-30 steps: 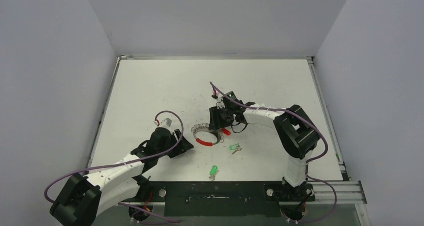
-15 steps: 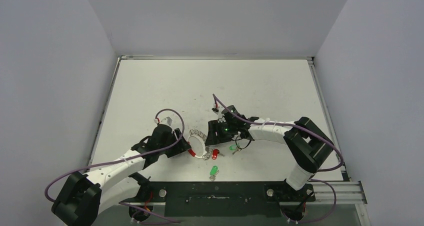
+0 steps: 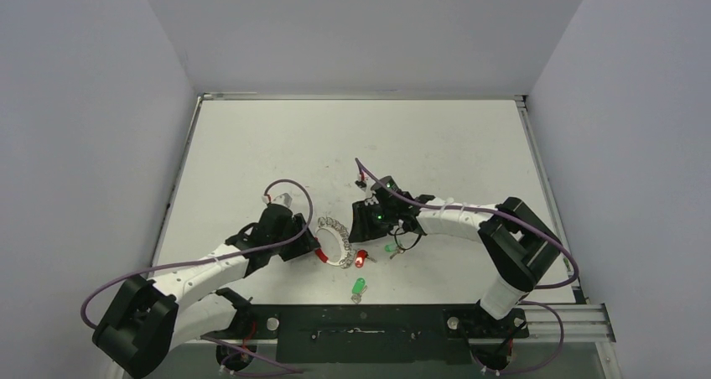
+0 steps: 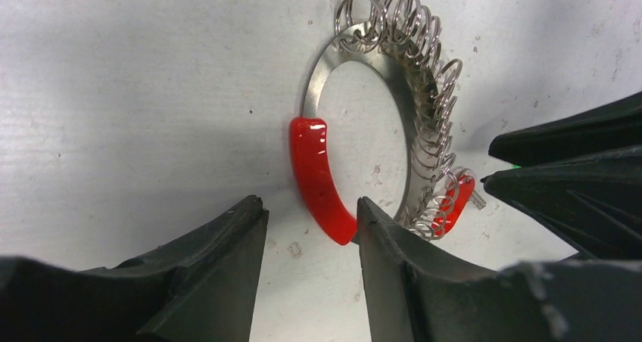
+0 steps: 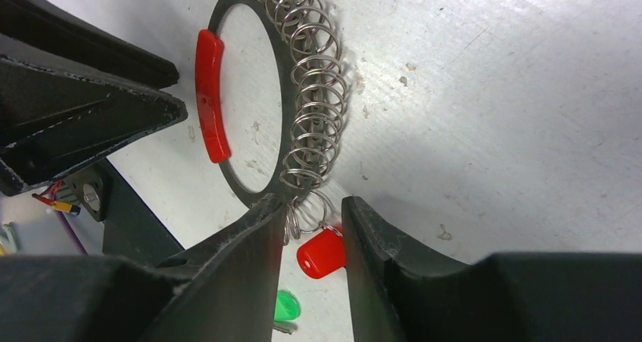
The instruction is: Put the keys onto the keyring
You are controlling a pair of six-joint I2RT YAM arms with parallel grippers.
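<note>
The keyring [image 3: 335, 231] lies flat on the table between my two grippers. It is a metal loop with coiled rings, a red sleeve [image 4: 316, 177] and a small red tag [image 5: 322, 253]. My left gripper [image 4: 310, 219] is open, its fingertips just short of the red sleeve's near end. My right gripper [image 5: 312, 232] is partly open above the ring's small loops and red tag. Two green-headed keys lie loose on the table: one [image 3: 390, 248] right of the ring, one [image 3: 359, 286] nearer the front edge. One key's green head also shows in the right wrist view [image 5: 286, 307].
The black base rail [image 3: 360, 324] runs along the table's front edge, close in front of the nearer key. Grey walls stand on the left, back and right sides. The right arm's cables [image 3: 402, 238] hang close over the nearer-right key.
Over the last second the right gripper came toward the front and the keyring shifted front-left and turned with it. The left gripper stayed near the ring's left side. Little changed in the last half second.
</note>
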